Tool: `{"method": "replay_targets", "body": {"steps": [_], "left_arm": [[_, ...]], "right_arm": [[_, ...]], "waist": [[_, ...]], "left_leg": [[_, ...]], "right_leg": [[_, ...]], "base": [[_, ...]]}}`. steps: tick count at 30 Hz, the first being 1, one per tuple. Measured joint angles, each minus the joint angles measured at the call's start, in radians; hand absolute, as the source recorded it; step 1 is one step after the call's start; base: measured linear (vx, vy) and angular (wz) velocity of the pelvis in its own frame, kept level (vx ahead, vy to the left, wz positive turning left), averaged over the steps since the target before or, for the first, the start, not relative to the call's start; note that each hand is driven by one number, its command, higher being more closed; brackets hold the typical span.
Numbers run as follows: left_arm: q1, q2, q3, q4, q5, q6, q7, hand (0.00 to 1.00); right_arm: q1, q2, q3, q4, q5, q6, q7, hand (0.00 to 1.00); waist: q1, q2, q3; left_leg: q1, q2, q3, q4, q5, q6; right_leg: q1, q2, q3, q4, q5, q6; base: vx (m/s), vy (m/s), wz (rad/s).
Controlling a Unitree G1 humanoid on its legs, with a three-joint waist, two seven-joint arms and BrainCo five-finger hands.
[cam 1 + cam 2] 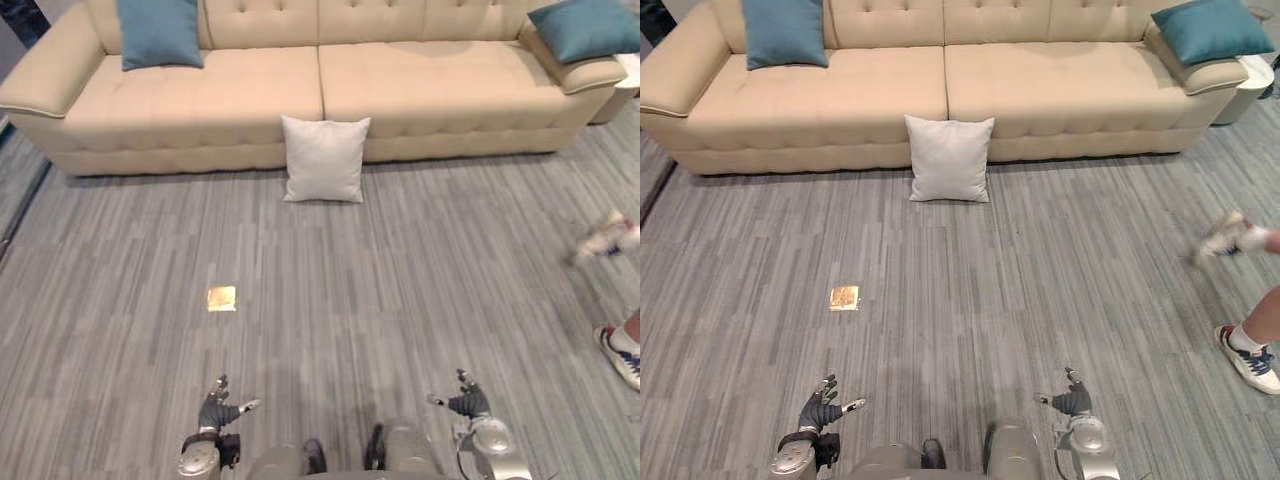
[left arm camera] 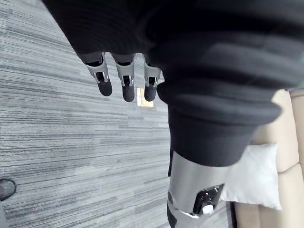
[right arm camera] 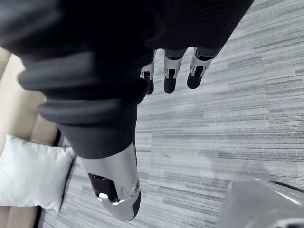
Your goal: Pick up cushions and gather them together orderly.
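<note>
White cushion point(image 1: 324, 158) leans on sofa point(image 1: 240, 95); eye views add teal cushions point(image 1: 158, 32).

The sofa point(image 1: 400, 90) spans the far side of the floor point(image 1: 400, 280); the left cushion point(image 1: 158, 32) stands on its seat at the left end, against the backrest; the right cushion point(image 1: 590, 27) lies at the right end, against the armrest; the floor cushion point(image 1: 324, 158) stands upright on the floor, leaning on the sofa's front at its middle; a small floor plate point(image 1: 221, 298) lies nearer, left of that cushion; a person's shoe point(image 1: 622, 352) is on the floor at far right; the left hand point(image 1: 215, 410) and right hand point(image 1: 468, 403) are nearest, well apart from all cushions.
</note>
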Motion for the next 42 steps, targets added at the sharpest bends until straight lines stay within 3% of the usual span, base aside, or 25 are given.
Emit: {"method": "replay_targets", "body": {"steps": [2,3,4,6,7,8,10,12,15,18,19,20,22,24,25,27,30,32,34,35,36,38,39,40,42], "left_arm": [[-0.028,0.005,0.000,0.000,-0.003,-0.004,0.005,0.00],[-0.029,0.006,0.000,0.000,-0.003,-0.004,0.005,0.00],[-0.026,-0.001,0.000,0.004,-0.003,-0.005,0.005,0.00],[-0.018,-0.013,0.000,0.004,-0.004,-0.006,0.004,0.00],[-0.014,-0.017,0.002,0.004,-0.004,-0.007,0.003,0.00],[-0.005,-0.020,0.009,0.007,-0.004,-0.007,0.000,0.00],[-0.008,-0.021,0.012,0.027,-0.005,-0.007,-0.001,0.00],[-0.008,-0.023,0.012,0.026,-0.010,-0.013,-0.001,0.00],[-0.012,-0.021,0.016,0.021,-0.020,-0.015,-0.002,0.00],[-0.007,-0.030,0.020,0.024,-0.022,-0.014,0.000,0.00],[-0.004,-0.030,0.021,0.056,-0.022,-0.011,0.003,0.00],[-0.010,-0.029,0.023,0.062,-0.022,-0.010,0.003,0.00],[-0.019,-0.041,0.022,0.061,-0.020,-0.011,0.001,0.00],[-0.010,-0.036,0.021,0.072,-0.018,-0.003,0.001,0.00],[-0.006,-0.032,0.020,0.072,-0.017,0.001,0.002,0.00],[-0.004,-0.020,0.020,0.067,-0.018,0.002,0.007,0.00],[-0.020,-0.006,0.020,0.057,-0.018,-0.010,0.007,0.00],[-0.036,-0.008,0.018,0.057,-0.018,-0.011,0.006,0.00],[-0.031,-0.001,0.011,0.061,-0.014,-0.012,0.004,0.00],[-0.030,-0.008,0.011,0.066,-0.011,-0.011,0.004,0.00],[-0.029,-0.030,0.012,0.073,-0.008,-0.011,0.003,0.00],[-0.035,-0.047,0.009,0.077,-0.002,-0.012,0.002,0.00],[-0.046,-0.055,0.009,0.080,-0.001,-0.011,0.001,0.00],[-0.051,-0.060,0.006,0.081,0.001,-0.010,0.002,0.00],[-0.055,-0.066,0.000,0.082,0.006,-0.010,0.002,0.00]], "right_arm": [[-0.002,-0.004,0.000,-0.006,0.000,0.000,-0.003,0.00],[0.000,-0.004,0.000,-0.007,0.000,0.000,-0.003,0.00],[0.015,-0.007,0.001,-0.011,-0.001,0.000,-0.001,0.00],[0.001,-0.012,0.012,-0.031,-0.001,0.000,0.000,0.00],[-0.009,-0.015,0.025,-0.055,-0.001,-0.003,0.003,0.00],[-0.029,-0.015,0.043,-0.057,-0.001,-0.005,0.001,0.00],[-0.041,-0.009,0.061,-0.057,0.000,-0.013,0.000,0.00],[-0.057,-0.009,0.060,-0.057,0.001,-0.022,-0.004,0.00],[-0.076,-0.015,0.058,-0.058,0.003,-0.034,-0.019,0.00],[-0.075,-0.016,0.048,-0.037,0.009,-0.035,-0.021,0.00],[-0.061,-0.006,0.049,-0.029,0.009,-0.034,-0.020,0.00],[-0.054,0.003,0.049,-0.029,0.009,-0.034,-0.020,0.00],[-0.045,0.008,0.047,-0.029,0.007,-0.037,-0.019,0.00],[-0.045,0.017,0.048,-0.024,-0.003,-0.036,-0.017,0.00],[-0.047,0.022,0.048,-0.016,-0.005,-0.036,-0.016,0.00],[-0.047,0.031,0.070,-0.009,-0.010,-0.037,-0.016,0.00],[-0.069,0.030,0.086,-0.009,-0.011,-0.040,-0.016,0.00],[-0.066,0.023,0.085,-0.009,-0.011,-0.038,-0.016,0.00],[-0.020,0.023,0.080,-0.007,-0.016,-0.030,-0.016,0.00],[-0.010,0.019,0.079,-0.004,-0.016,-0.028,-0.016,0.00],[-0.019,0.008,0.078,0.003,-0.016,-0.016,-0.015,0.00],[-0.022,0.000,0.061,-0.013,-0.015,-0.018,-0.014,0.00],[-0.026,-0.006,0.055,-0.014,-0.014,-0.019,-0.015,0.00],[-0.023,-0.008,0.057,-0.013,-0.004,-0.019,-0.016,0.00],[-0.016,-0.007,0.052,-0.014,0.010,-0.021,-0.019,0.00]], "waist": [[-0.014,-0.008,0.006],[-0.015,-0.011,0.006],[-0.021,-0.015,0.002],[-0.016,0.006,0.005],[-0.012,0.023,0.014],[0.000,0.036,0.026],[0.016,0.021,0.047],[0.027,-0.007,0.059],[0.062,-0.020,0.064],[0.081,-0.011,0.066],[0.093,-0.019,0.060],[0.102,-0.037,0.054],[0.096,-0.071,0.038],[0.078,-0.085,0.046],[0.069,-0.087,0.049],[0.058,-0.074,0.050],[0.043,-0.048,0.059],[0.040,-0.049,0.058],[0.031,-0.079,0.044],[0.019,-0.078,0.043],[0.019,-0.043,0.034],[0.008,-0.020,0.022],[0.007,-0.012,0.024],[0.008,-0.009,0.027],[0.015,-0.007,0.028]], "left_leg": [[0.076,0.018,-0.050,-0.066,-0.002,-0.067],[0.085,0.019,-0.055,-0.063,-0.007,-0.077],[0.105,0.034,-0.072,-0.018,-0.028,-0.120],[0.033,0.089,-0.056,0.177,0.013,-0.200],[-0.075,0.141,-0.042,0.410,0.101,-0.247],[-0.168,0.214,-0.020,0.644,0.111,-0.229],[-0.251,0.251,0.007,0.830,0.077,-0.177],[-0.331,0.234,0.059,0.806,0.055,-0.141],[-0.487,0.165,0.045,0.500,0.052,-0.121],[-0.505,0.097,-0.068,0.008,0.228,-0.175],[-0.501,0.085,-0.079,0.056,0.378,-0.094],[-0.502,0.070,-0.081,0.079,0.365,-0.067],[-0.493,0.028,-0.051,0.161,0.268,-0.021],[-0.395,-0.006,-0.024,0.168,0.190,0.006],[-0.350,-0.016,-0.024,0.165,0.170,0.014],[-0.176,-0.019,-0.023,0.096,0.131,0.022],[-0.054,0.013,-0.026,0.009,0.131,0.022],[-0.012,0.027,-0.027,-0.011,0.124,0.008],[0.056,0.013,-0.052,-0.003,0.039,-0.101],[0.071,0.012,-0.069,0.006,0.022,-0.109],[0.064,0.057,-0.083,0.047,0.023,-0.138],[0.007,0.087,-0.093,0.186,0.044,-0.176],[-0.057,0.118,-0.093,0.324,0.093,-0.229],[-0.122,0.156,-0.091,0.483,0.135,-0.234],[-0.170,0.187,-0.068,0.572,0.109,-0.196]], "right_leg": [[-0.048,0.025,0.024,-0.203,0.159,-0.019],[-0.050,0.024,0.029,-0.201,0.183,-0.034],[-0.046,0.015,0.029,-0.129,0.239,-0.099],[-0.027,0.021,0.005,-0.069,0.149,-0.115],[0.020,0.052,-0.005,-0.106,0.126,-0.131],[0.102,0.103,-0.006,-0.175,0.121,-0.140],[0.250,0.135,0.005,-0.274,0.118,-0.145],[0.367,0.136,0.033,-0.378,0.118,-0.144],[0.467,0.126,0.083,-0.494,0.117,-0.137],[0.561,0.117,0.113,-0.556,0.076,-0.067],[0.615,0.105,0.139,-0.553,0.033,-0.034],[0.615,0.081,0.140,-0.530,0.024,-0.034],[0.506,0.000,0.166,-0.237,0.001,-0.007],[0.365,-0.081,0.195,0.176,0.062,0.122],[0.333,-0.098,0.191,0.287,0.054,0.116],[0.229,-0.105,0.134,0.409,0.004,0.027],[0.116,-0.046,0.047,0.148,-0.021,-0.021],[0.081,0.000,0.050,-0.160,0.063,-0.010],[0.079,0.027,0.129,-0.401,0.349,-0.038],[0.077,0.026,0.154,-0.359,0.422,-0.075],[0.061,0.037,0.129,-0.274,0.354,-0.090],[0.070,0.051,0.099,-0.240,0.284,-0.104],[0.101,0.065,0.086,-0.253,0.263,-0.112],[0.165,0.081,0.073,-0.300,0.255,-0.119],[0.245,0.093,0.058,-0.360,0.255,-0.121]], "base": [[0.69,-0.177,0.78],[0.72,-0.245,0.75],[0.50,-0.187,0.48],[0.62,-0.264,0.29],[0.74,-0.340,-0.08],[0.61,-0.265,-0.19],[0.53,-0.164,-0.23],[0.59,-0.099,-0.25],[0.49,0.015,-0.49],[0.57,0.190,-0.53],[0.58,0.272,-0.48],[0.72,0.302,-0.31],[0.61,0.228,-0.08],[0.52,0.200,-0.06],[0.57,0.167,0.06],[0.60,0.116,0.03],[0.52,0.004,0.09],[0.43,-0.067,0.29],[0.58,-0.173,0.63],[0.63,-0.226,0.49],[0.61,-0.246,0.39],[0.47,-0.192,0.23],[0.43,-0.192,0.19],[0.40,-0.175,0.18],[0.30,-0.093,0.12]]}}
